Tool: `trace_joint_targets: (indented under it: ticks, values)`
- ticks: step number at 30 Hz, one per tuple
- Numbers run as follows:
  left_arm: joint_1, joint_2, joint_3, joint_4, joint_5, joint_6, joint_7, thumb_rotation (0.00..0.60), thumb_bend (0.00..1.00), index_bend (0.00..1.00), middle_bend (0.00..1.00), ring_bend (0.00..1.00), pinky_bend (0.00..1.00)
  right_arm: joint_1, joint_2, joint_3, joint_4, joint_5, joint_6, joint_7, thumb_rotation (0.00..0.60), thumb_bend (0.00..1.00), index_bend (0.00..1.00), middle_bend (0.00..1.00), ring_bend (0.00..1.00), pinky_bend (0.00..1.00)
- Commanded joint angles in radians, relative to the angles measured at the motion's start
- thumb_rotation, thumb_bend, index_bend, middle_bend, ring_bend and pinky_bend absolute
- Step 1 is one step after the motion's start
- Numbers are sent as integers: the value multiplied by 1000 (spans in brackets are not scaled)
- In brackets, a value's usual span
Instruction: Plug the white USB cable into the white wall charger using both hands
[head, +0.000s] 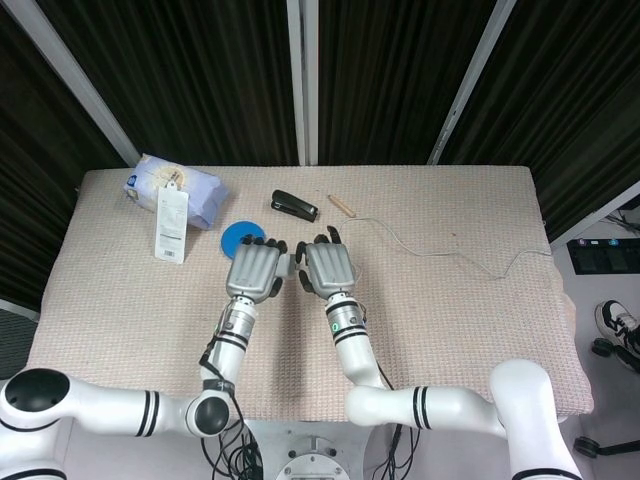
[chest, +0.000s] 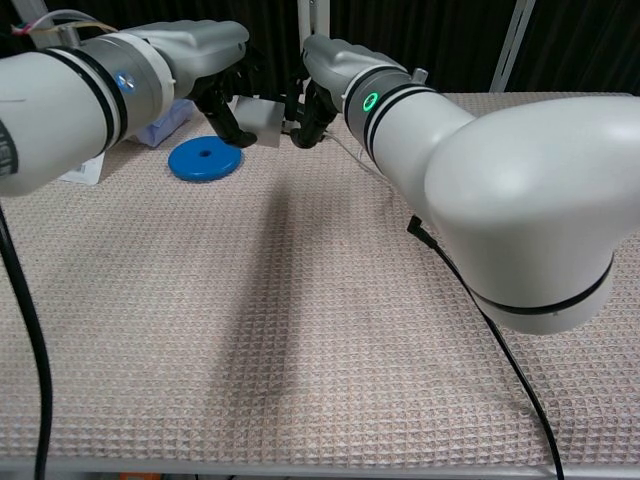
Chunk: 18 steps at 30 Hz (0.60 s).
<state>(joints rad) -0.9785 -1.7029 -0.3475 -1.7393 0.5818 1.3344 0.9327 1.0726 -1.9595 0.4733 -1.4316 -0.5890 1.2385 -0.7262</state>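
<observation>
Both hands are up off the table, knuckles side by side, a little back of its middle. The left hand (chest: 215, 60) has its fingers wrapped around the white wall charger (chest: 262, 115), which pokes out toward the other hand. The right hand (chest: 318, 75) is curled in too, pinching what looks like the plug end of the white USB cable (head: 440, 253); the connector itself is buried behind dark fingers (chest: 305, 118), so I can't say for sure how it sits. The cable trails off across the table toward the right edge, slack and loose.

From the chest view the charger and the right fingertips look touching or very nearly so. This reads as the insertion itself, the last part of the job.

To do it well: keep the charger dead steady in the left hand and let the right one drive straight along the port's line, no twist. If the plug meets the rim, back off a touch and square it up rather than forcing.

Behind the hands, toward the back edge, sit a blue disc (chest: 204, 158), a black stapler (head: 294, 205) and a wrapped packet (head: 180, 195), all out of the way.
</observation>
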Motion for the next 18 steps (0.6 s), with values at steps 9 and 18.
trace_joint_targets:
  ticks: [9,18]
  values:
    - [-15,-17,4,21,-9,7,4,600,418,469,475,294,239,-3,-21,12,22,-4,-11,24,600,362,583,518,250,85]
    - [-17,-19,9,27,-8,2,-4,600,418,469,475,294,240,-8,-23,17,32,-10,-16,33,600,360,578,518,250,85]
